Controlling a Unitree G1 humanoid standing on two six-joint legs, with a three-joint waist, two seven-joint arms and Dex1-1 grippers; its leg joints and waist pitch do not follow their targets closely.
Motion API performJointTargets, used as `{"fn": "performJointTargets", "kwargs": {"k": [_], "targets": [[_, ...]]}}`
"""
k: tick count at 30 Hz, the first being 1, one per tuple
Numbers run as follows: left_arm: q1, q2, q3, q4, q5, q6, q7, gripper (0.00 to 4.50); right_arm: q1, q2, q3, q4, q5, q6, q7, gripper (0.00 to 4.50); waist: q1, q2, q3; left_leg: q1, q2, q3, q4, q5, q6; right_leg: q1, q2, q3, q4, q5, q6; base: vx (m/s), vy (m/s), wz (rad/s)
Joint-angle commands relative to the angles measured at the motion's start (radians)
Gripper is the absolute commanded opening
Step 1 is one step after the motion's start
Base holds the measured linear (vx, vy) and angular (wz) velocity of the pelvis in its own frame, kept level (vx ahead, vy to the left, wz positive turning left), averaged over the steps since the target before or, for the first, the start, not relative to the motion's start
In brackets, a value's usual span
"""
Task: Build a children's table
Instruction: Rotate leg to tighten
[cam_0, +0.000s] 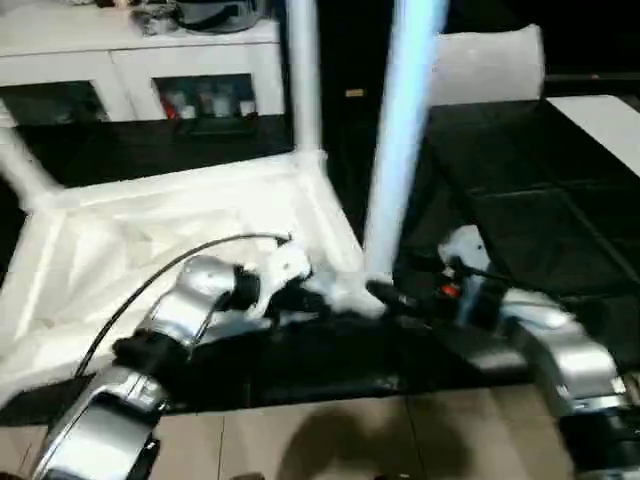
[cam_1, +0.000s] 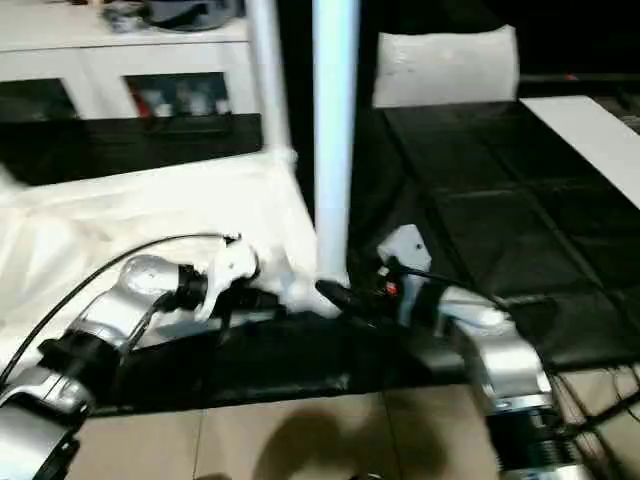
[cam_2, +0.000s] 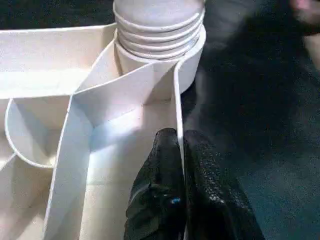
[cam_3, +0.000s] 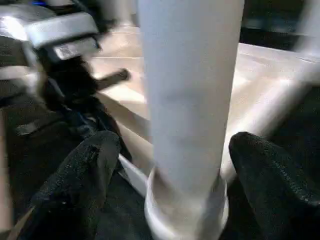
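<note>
The children's table (cam_0: 200, 215) is lying upside down, ribbed underside facing up, on the big black-covered work table (cam_1: 520, 200), near that table's front edge. Three white legs are showing: one leg (cam_0: 400, 140) is standing upright in the round socket at the tabletop's near right corner, a second leg (cam_0: 303, 75) is rising from the far right corner, and a third leg (cam_0: 20, 165) is slanting out at the far left corner. The left gripper (cam_2: 179, 150) is lying low over the near edge of the tabletop, its black fingers (cam_2: 160, 170) pinched shut on the thin outer wall of the tabletop, one finger inside the wall and one outside, just beside the near right socket. The right gripper (cam_3: 172, 165) is standing open around the base of the near right leg, its fingers (cam_3: 85, 175) spread to either side of the tube with clear gaps, gripping nothing. The silver forearms are reaching in from the near side, a black cable arching over the left one. Behind the work table, a white glass-door cabinet (cam_0: 150, 70) is standing.
</note>
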Motion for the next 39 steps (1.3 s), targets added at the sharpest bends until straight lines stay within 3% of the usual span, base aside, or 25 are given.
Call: {"fn": "performJointTargets", "kwargs": {"k": [1,3,5,8,10,12,20,21,26,35,37,39], "targets": [[0.007,0.009,-0.035,-0.038,-0.017,-0.025,-0.089,0.00,-0.005,-0.020,0.020,-0.025,0.024,0.014,0.069,3.89,0.005,-0.012,-0.057,0.005,0.056,-0.013,-0.068,-0.182,0.087,0.051,-0.078,0.058,-0.085,-0.412,-0.114,0.000,0.000,0.00],[0.016,0.038,-0.047,-0.044,-0.016,-0.053,-0.144,0.00,-0.011,-0.056,0.046,-0.017,0.024,0.007,0.142,3.89,0.012,-0.016,-0.058,0.003,0.061,-0.015,-0.070,-0.173,0.084,0.054,-0.079,0.059,-0.078,-0.394,-0.118,0.000,0.000,0.00],[0.024,0.068,-0.054,-0.062,-0.025,-0.054,-0.205,0.00,-0.020,-0.085,0.073,-0.015,0.026,0.014,0.213,3.89,0.016,-0.014,-0.058,0.002,0.061,-0.016,-0.071,-0.177,0.083,0.055,-0.079,0.058,-0.077,-0.391,-0.117,0.000,0.000,0.00],[0.028,0.095,-0.067,-0.083,-0.029,-0.059,-0.262,0.00,-0.034,-0.104,0.095,-0.016,0.049,0.042,0.282,3.53,0.022,-0.021,-0.057,0.002,0.059,-0.015,-0.071,-0.177,0.077,0.054,-0.082,0.059,-0.076,-0.405,-0.113,0.000,0.000,0.00],[0.028,0.109,-0.075,-0.091,-0.030,-0.066,-0.290,0.00,-0.041,-0.115,0.108,-0.017,0.060,0.058,0.317,3.51,0.024,-0.020,-0.057,0.003,0.062,-0.015,-0.071,-0.173,0.076,0.052,-0.082,0.060,-0.076,-0.408,-0.112,0.000,0.000,0.00],[0.026,0.122,-0.084,-0.094,-0.023,-0.077,-0.315,0.00,-0.053,-0.127,0.126,-0.008,0.057,0.060,0.356,3.17,0.027,-0.023,-0.057,0.001,0.062,-0.015,-0.071,-0.164,0.075,0.053,-0.081,0.060,-0.073,-0.395,-0.117,0.000,0.000,0.00],[0.020,0.129,-0.090,-0.088,-0.012,-0.094,-0.323,0.00,-0.075,-0.122,0.162,0.022,0.047,0.047,0.397,2.57,0.030,-0.025,-0.058,0.001,0.061,-0.016,-0.072,-0.169,0.061,0.054,-0.083,0.060,-0.074,-0.400,-0.112,0.000,0.000,0.00],[0.020,0.129,-0.090,-0.088,-0.011,-0.095,-0.322,0.00,-0.075,-0.121,0.162,0.023,0.047,0.047,0.397,2.32,0.030,-0.025,-0.058,0.002,0.061,-0.016,-0.072,-0.169,0.061,0.053,-0.083,0.060,-0.075,-0.401,-0.111,0.000,0.000,0.00],[0.023,0.128,-0.091,-0.086,-0.008,-0.091,-0.324,0.00,-0.083,-0.106,0.166,0.036,0.052,0.050,0.406,2.00,0.032,-0.025,-0.059,0.002,0.061,-0.016,-0.072,-0.166,0.059,0.053,-0.083,0.059,-0.074,-0.402,-0.112,0.000,0.000,0.00],[0.029,0.104,-0.063,-0.090,-0.034,-0.026,-0.283,0.00,-0.056,-0.096,0.151,0.018,0.081,0.078,0.394,1.93,0.033,-0.023,-0.058,0.003,0.060,-0.015,-0.072,-0.174,0.056,0.053,-0.081,0.058,-0.078,-0.423,-0.103,0.000,0.000,0.00],[0.012,0.068,-0.037,-0.074,-0.033,0.012,-0.199,0.00,-0.036,-0.059,0.115,0.011,0.076,0.078,0.287,1.93,0.034,-0.018,-0.057,0.004,0.060,-0.016,-0.072,-0.181,0.052,0.052,-0.082,0.059,-0.081,-0.426,-0.105,0.000,0.000,0.00],[-0.022,0.015,-0.001,-0.037,-0.021,0.075,-0.061,0.00,-0.025,0.020,0.079,0.021,0.016,0.063,0.076,1.93,0.026,-0.022,-0.052,0.006,0.054,-0.017,-0.075,-0.207,0.029,0.048,-0.081,0.054,-0.090,-0.484,-0.085,0.000,0.000,0.00]]}}
